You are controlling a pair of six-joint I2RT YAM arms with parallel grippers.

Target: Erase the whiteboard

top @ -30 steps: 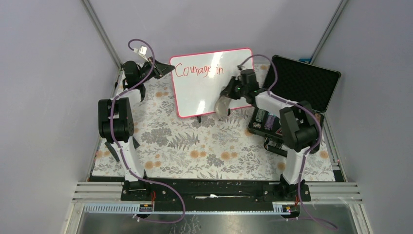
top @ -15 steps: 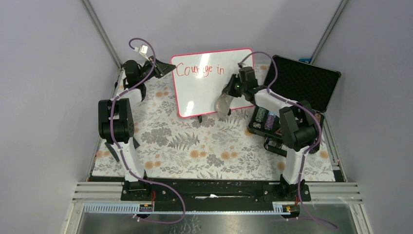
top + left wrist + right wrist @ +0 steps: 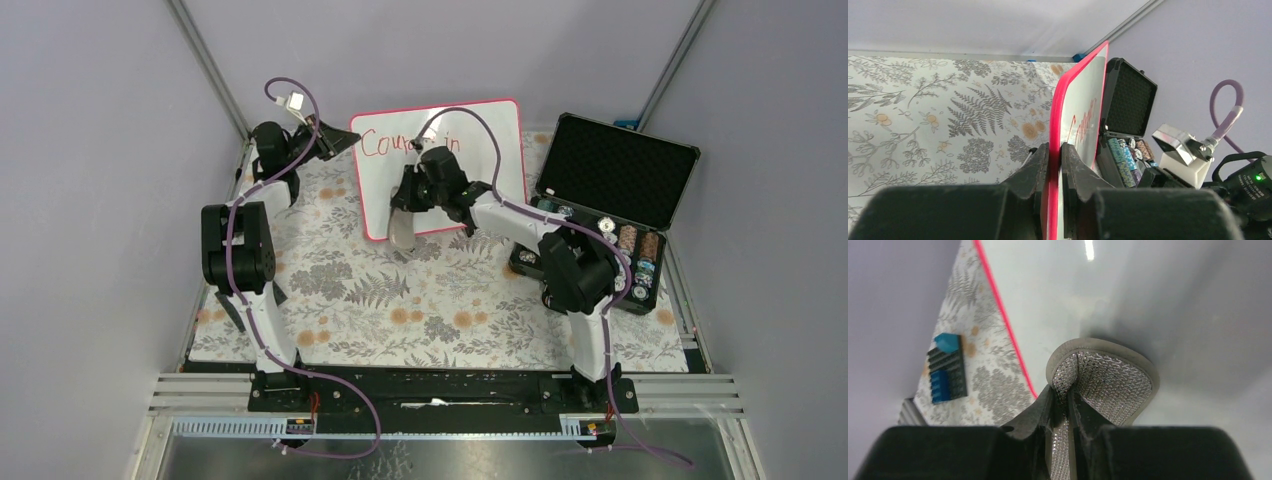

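The right gripper [image 3: 1062, 392] has its jaws pressed together on a fold of grey, mesh-textured wiping cloth [image 3: 1108, 380]. The cloth's rounded free end lies against the glossy board face, close to the pink-red edge. The left gripper [image 3: 1054, 148] has its jaws pinching the left-hand edge of the rectangular glossy white whiteboard with the thin pink-red rounded frame [image 3: 378, 195], which looks like a steadying hold. The whiteboard stands propped at the middle of the worktop's far edge, on the grey-and-orange floral mat [image 3: 400, 310]. In the top view the cloth sits low on it, near the bottom left corner.

As I judge progress, the lower part and the right side of the face show clean white. The red handwriting [image 3: 380, 143] runs along the top left, with its middle hidden behind the right arm, and it is not yet wiped. The job looks unfinished: the cloth has to go up to that top band and pass across writing there.

- **Whiteboard:** one.
- **Cloth:** one.
- **Red writing:** one line, two words readable in part.
- **Arms:** two, each clamped on one thing.
- **Case:** one open black foam-lined case [image 3: 620, 160] at the worktop's right edge, just beside the board, holding rows of small round stacks too small to count
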